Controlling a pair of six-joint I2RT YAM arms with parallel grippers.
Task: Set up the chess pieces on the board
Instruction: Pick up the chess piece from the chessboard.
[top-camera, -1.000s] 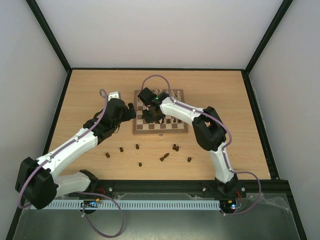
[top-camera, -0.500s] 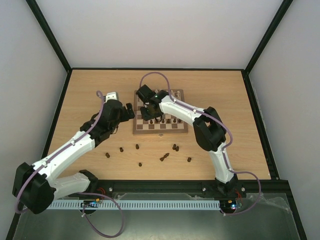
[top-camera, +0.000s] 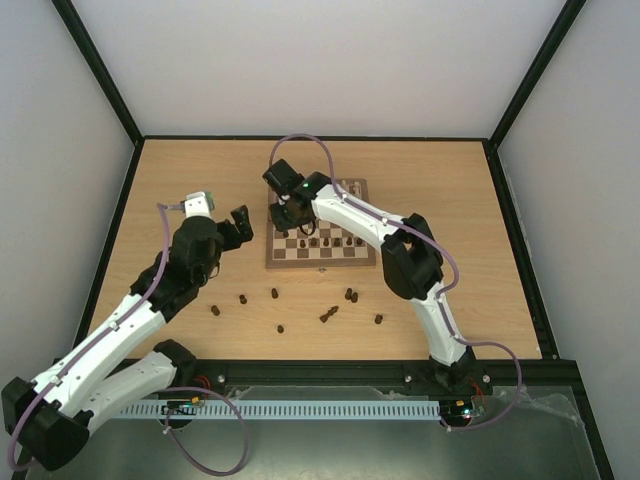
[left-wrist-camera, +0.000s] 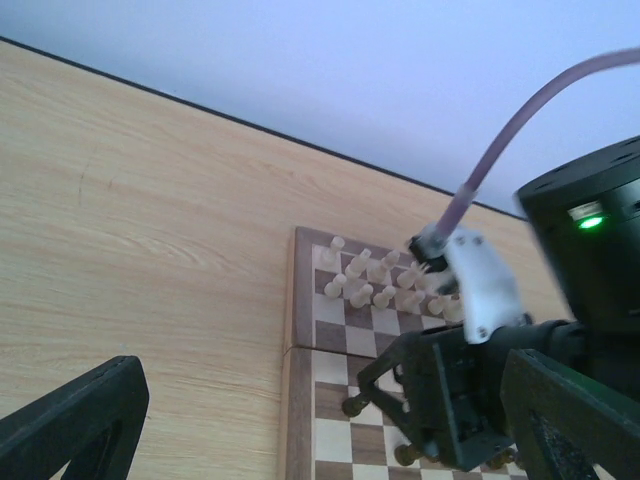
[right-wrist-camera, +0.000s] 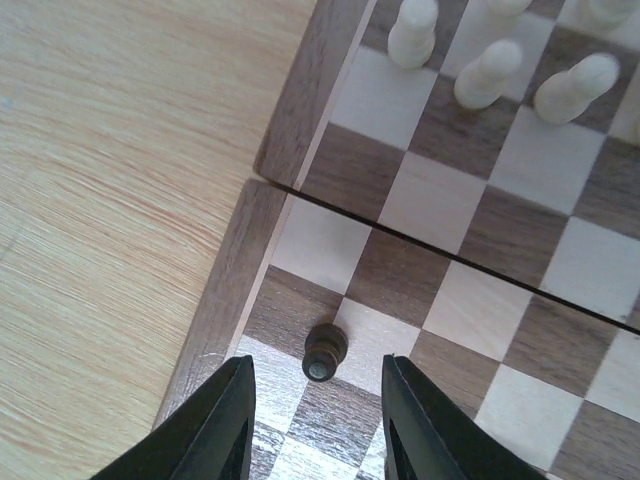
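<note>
- Over the left side of the board (top-camera: 320, 264), your right end effector (top-camera: 286, 210) has swung across from the board's middle within the last second. It now hangs by the left border.
- Seen from its own wrist, the right end effector (right-wrist-camera: 318, 400) is spread wide and grips nothing. One dark pawn (right-wrist-camera: 325, 351) stands upright on the board between the fingers, and neither finger touches it.
- That pawn stands on the near half of the board, just past the centre fold and beside the left border. It appears to stand close to a line between squares rather than centred on one.
- This reads as an approach to adjust the pawn. The piece looks free of the fingers, so lower and close on it to centre it on its square.
- Your left end effector (top-camera: 232, 224) has pulled back from the board's left edge, to the left and nearer the bases. It is also open and empty, hanging over bare tabletop (top-camera: 450, 190).
- That retreat leaves the left edge to the right arm alone, so the two arms are now well apart.
- The cream pieces (left-wrist-camera: 380, 280) stand in the two far rows.
- Several loose dark pieces (top-camera: 330, 314) lie on the tabletop near the board, one of them tipped over, so much of the dark side is left to set.
</note>
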